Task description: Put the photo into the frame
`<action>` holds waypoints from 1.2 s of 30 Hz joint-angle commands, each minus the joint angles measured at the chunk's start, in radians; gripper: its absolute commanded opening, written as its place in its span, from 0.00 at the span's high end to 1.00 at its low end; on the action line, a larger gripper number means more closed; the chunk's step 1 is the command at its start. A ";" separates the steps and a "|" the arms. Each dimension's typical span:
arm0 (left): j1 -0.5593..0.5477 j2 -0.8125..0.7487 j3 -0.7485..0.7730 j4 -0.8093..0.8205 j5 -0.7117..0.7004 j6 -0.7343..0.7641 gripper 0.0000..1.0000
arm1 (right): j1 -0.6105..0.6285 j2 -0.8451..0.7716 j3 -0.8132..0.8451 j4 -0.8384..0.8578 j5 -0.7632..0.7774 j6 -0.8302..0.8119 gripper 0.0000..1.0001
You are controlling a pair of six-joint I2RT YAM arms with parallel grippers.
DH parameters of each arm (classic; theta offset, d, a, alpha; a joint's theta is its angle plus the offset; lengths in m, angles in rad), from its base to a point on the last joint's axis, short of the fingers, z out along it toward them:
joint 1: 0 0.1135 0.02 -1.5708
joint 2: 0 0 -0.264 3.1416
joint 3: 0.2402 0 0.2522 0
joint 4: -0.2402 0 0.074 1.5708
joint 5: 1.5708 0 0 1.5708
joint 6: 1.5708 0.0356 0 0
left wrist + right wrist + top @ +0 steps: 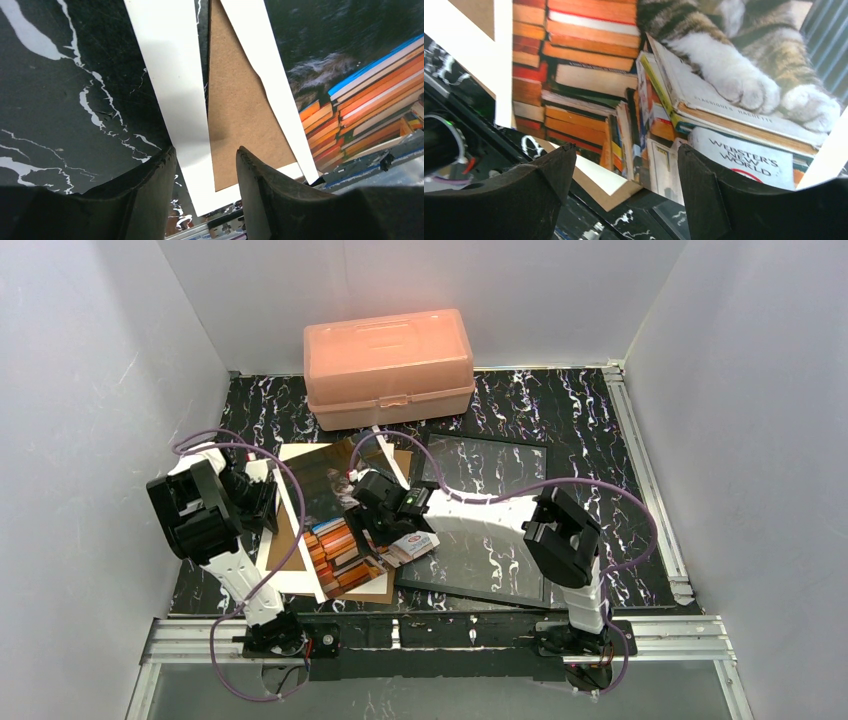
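The photo (322, 502), a cat over stacked orange-red books, lies face up on a pile of sheets left of centre. Its lower right corner overlaps the near left corner of the frame (500, 475), a flat black rectangle with a clear pane. My right gripper (362, 527) hovers open over the photo's (649, 100) lower right part, fingers over the photo's lower edge, with the frame's corner (676, 215) below. My left gripper (256, 504) is open at the pile's left edge, its fingers (150, 200) straddling white sheet and brown board, holding nothing.
Under the photo lie a brown backing board (240, 125) and a white mat sheet (175, 75), fanned out at angles. A peach plastic box (388, 365) stands at the back behind the frame. White walls close in left, right and back; a metal rail runs along the right.
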 commanded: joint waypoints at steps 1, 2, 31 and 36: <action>0.005 -0.008 -0.078 0.188 -0.127 -0.012 0.55 | 0.038 -0.030 0.008 -0.089 0.076 -0.052 0.18; 0.005 -0.008 -0.081 0.218 -0.163 -0.019 0.57 | 0.043 -0.037 -0.006 -0.089 0.079 -0.052 0.18; 0.052 -0.007 0.133 0.029 -0.076 -0.035 0.74 | 0.117 -0.123 -0.218 0.091 -0.095 -0.100 0.24; 0.053 -0.013 0.140 0.015 -0.072 -0.035 0.74 | 0.127 -0.143 -0.257 0.090 -0.090 -0.105 0.24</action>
